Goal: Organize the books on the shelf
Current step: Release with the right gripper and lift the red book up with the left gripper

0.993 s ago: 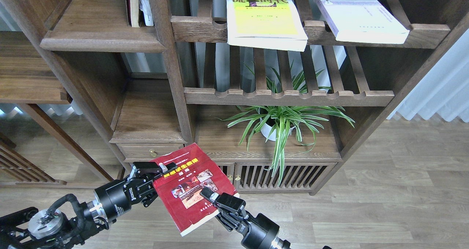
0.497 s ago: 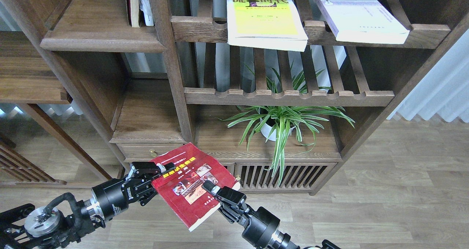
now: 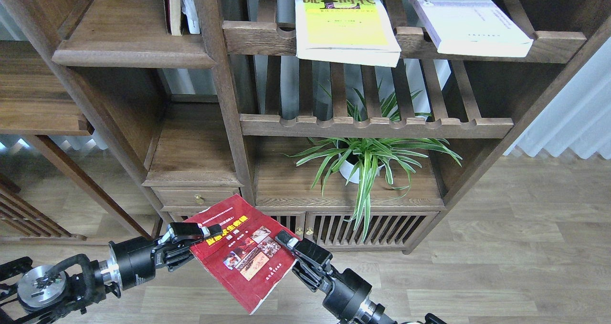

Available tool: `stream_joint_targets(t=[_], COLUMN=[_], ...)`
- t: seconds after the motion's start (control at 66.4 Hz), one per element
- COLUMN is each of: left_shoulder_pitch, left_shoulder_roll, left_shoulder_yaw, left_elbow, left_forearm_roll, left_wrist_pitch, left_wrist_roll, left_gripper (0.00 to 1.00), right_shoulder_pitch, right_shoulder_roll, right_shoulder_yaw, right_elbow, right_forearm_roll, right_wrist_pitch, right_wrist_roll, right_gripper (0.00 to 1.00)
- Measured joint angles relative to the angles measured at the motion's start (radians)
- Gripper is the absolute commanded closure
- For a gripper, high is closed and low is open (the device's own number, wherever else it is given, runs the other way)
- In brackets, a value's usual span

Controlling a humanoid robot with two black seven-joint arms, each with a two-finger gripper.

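I hold the dark red book [image 3: 241, 257] low in front of the cabinet, tilted, cover up. My left gripper [image 3: 203, 236] is shut on its left edge. My right gripper [image 3: 289, 245] is wide open at its right edge, one finger lying over the cover. The yellow-green book [image 3: 344, 26] lies flat on the upper slatted rack and overhangs its front rail. The white-lavender book [image 3: 470, 23] lies flat to its right. The solid shelf [image 3: 129, 54] with the moulded front edge is at the upper left, well above both grippers.
Two thin books [image 3: 180, 6] stand at the right end of the solid shelf. A potted spider plant [image 3: 365, 159] sits on the lower cabinet top. An empty slatted rack [image 3: 377, 126] spans the middle. A small drawer [image 3: 196, 197] is just behind the red book. Wood floor lies to the right.
The red book has moved left and a little down and tilted flatter, with the left gripper drawing back leftward. The right gripper has moved slightly right, staying at the book's right edge.
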Motion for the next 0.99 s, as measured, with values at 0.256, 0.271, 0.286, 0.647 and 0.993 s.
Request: stream_joint_targets(t=[0.256,0.271,0.286,0.647,0.993], left_shoulder_pitch=[0.090,0.097,0.108,0.474,0.699], left_shoulder_roll=[0.089,0.091,0.094,0.135,0.131], left_shoulder_yaw=[-0.139,-0.148,-0.162,-0.608,-0.990], left_elbow=[-0.005,-0.006,-0.007,-0.188,-0.218], left_forearm_roll=[0.275,0.288,0.308,0.656,0.728], left_wrist_pitch=[0.000,0.000,0.000,0.000,0.000], left_wrist_roll=[-0.147,-0.152,-0.158,-0.186,-0.172], left_gripper=[1.00,1.00,1.00,1.00,1.00], right_shoulder_pitch=[0.000,0.001,0.002,0.012,0.013], right_shoulder_roll=[0.000,0.000,0.000,-0.001,-0.001], right_shoulder_yaw=[0.067,0.067,0.068,0.069,0.108], right_elbow=[-0.056,-0.059,-0.061,-0.084,-0.085], right_forearm_roll=[0.000,0.000,0.000,-0.002,-0.002], right_wrist_pitch=[0.000,0.000,0.000,0.000,0.000], right_wrist_roll=[0.002,0.002,0.002,-0.007,-0.009], right_gripper=[0.01,0.01,0.01,0.01,0.01])
